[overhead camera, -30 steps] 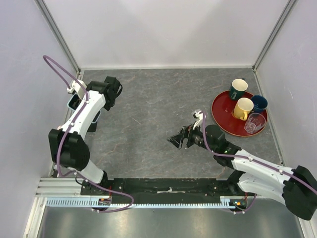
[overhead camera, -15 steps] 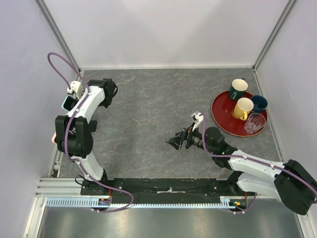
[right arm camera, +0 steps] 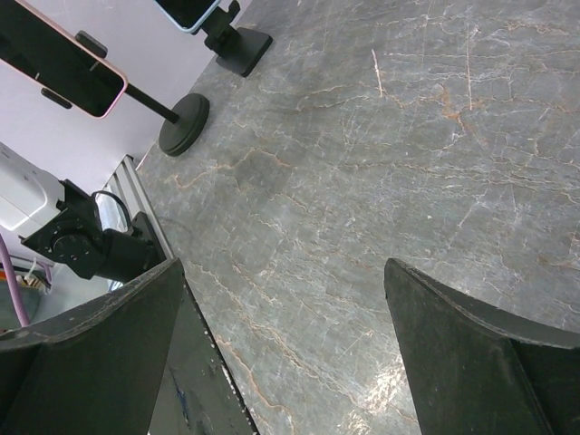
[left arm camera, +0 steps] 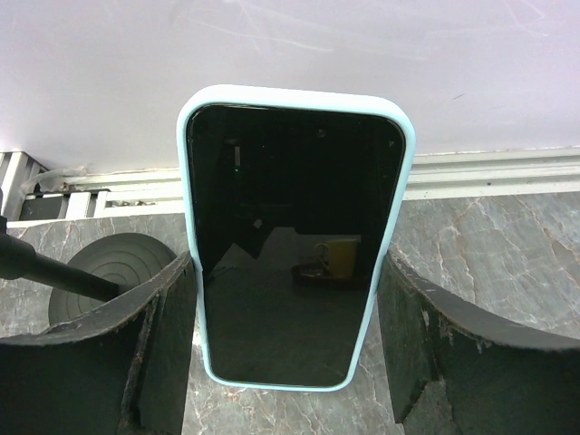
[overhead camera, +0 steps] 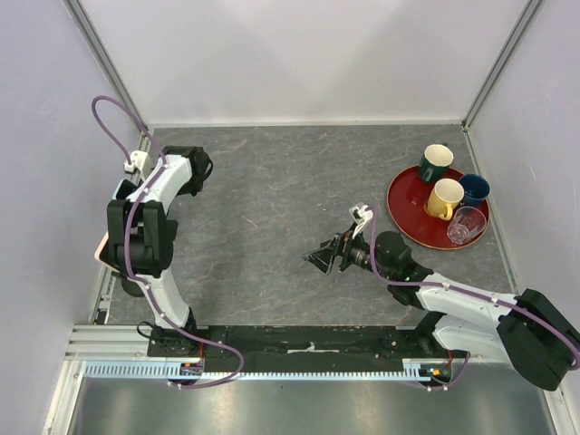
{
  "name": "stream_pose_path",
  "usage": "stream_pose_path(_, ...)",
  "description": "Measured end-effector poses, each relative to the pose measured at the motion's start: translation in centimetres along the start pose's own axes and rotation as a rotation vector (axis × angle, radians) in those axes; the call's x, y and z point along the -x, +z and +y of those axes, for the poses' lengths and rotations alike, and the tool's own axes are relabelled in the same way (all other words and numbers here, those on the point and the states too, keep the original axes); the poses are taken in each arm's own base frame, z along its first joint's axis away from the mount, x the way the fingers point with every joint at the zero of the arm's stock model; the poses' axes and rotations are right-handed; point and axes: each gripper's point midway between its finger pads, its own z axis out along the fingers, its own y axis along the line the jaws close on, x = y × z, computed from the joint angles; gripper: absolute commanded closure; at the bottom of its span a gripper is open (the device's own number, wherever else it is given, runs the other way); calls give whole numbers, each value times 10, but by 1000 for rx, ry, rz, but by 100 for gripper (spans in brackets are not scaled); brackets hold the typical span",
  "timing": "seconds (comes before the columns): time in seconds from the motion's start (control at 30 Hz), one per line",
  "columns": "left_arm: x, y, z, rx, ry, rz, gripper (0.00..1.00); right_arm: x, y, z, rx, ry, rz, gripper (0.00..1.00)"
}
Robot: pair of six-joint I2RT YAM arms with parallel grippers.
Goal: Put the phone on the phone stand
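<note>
The pink phone (right arm camera: 59,59) sits clamped on the phone stand (right arm camera: 185,123) at the upper left of the right wrist view. The left gripper (left arm camera: 288,263) is spread wide either side of a light-blue phone (left arm camera: 290,208). The right gripper (right arm camera: 283,267) is wide and empty over the tabletop (right arm camera: 381,136).

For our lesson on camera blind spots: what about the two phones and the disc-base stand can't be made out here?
Right wrist: the pink phone is cut by the left edge and covers most of the stand's clamp; the top edge cuts the blue phone.
Left wrist: the blue phone hides its own support; the stand's post leaves the frame.
Top: the left arm covers most of the stand.
</note>
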Motion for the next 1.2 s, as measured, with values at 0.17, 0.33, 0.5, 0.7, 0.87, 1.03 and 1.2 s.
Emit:
stream_pose_path(0.17,-4,8,1,23,3,-1,98,-1,2,-1,8,10,1,2)
stream_pose_path(0.33,-6,12,2,38,-1,-2,98,-4,1,-2,12,20,9,2)
stream_pose_path(0.5,-8,14,2,44,-2,-2,98,-3,0,-3,11,25,8,2)
stream_pose_path(0.7,-12,15,1,48,-10,1,98,-1,1,-2,22,30,3,2)
stream_pose_path(0.87,-17,15,0,53,-30,14,98,-1,0,-1,30,33,1,2)
stream_pose_path(1.03,-19,17,0,61,-39,16,98,-3,-1,-3,30,38,1,2)
stream_pose_path(1.2,-22,19,3,69,-45,18,89,-3,-1,-2,33,40,-1,2)
